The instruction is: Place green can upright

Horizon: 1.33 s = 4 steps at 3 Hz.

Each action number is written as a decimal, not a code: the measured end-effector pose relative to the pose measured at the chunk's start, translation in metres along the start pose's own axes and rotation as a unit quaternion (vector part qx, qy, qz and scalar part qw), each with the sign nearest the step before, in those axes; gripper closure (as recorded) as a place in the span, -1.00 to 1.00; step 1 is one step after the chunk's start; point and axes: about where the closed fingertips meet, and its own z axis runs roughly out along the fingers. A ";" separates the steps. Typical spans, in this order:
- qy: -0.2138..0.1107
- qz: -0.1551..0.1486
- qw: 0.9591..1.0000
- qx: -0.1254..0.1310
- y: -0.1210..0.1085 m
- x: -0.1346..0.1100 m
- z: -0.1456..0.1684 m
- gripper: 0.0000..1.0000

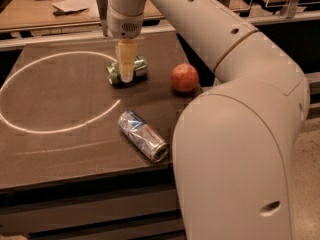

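Robot's claw comes down over the green can, which lies on its side on the dark tabletop at the rim of a white ring; an apple rests nearby, a blue can lies toward the front edge

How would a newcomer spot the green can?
On the dark table, look at the far side, left of the red apple. The green can lies on its side under the end effector, shorter than the blue-silver can nearer the front.
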 end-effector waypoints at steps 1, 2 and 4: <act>-0.026 0.016 0.999 -0.015 -0.002 0.009 0.039 -1.00; -0.012 0.022 0.999 -0.026 -0.003 0.016 0.057 -1.00; 0.013 0.005 0.999 -0.037 -0.005 0.008 0.066 -0.30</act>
